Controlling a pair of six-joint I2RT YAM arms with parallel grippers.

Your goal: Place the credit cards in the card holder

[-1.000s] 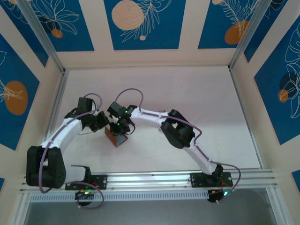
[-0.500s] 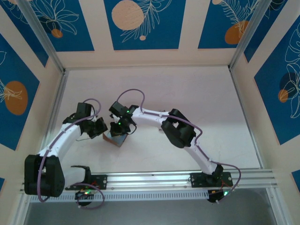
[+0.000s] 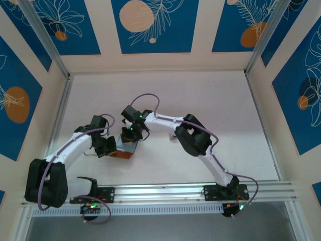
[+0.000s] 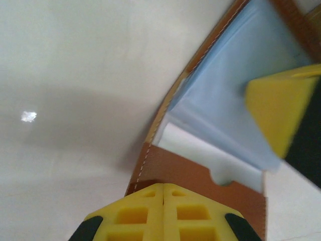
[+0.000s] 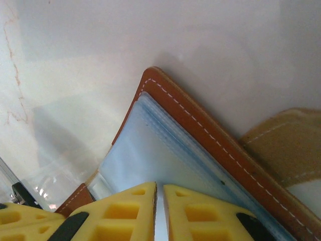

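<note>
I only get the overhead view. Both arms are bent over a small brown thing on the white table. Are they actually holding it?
Observer: Yes. In the left wrist view, the left gripper is pinched shut on a brown leather edge of the card holder.
Visitor: And the other arm?
Observer: Its own camera has the right gripper nipping the clear plastic sleeves inside the holder.
Visitor: So it's open?
Observer: Yes, open, with layered bluish sleeves showing against the stitched leather cover.
</note>
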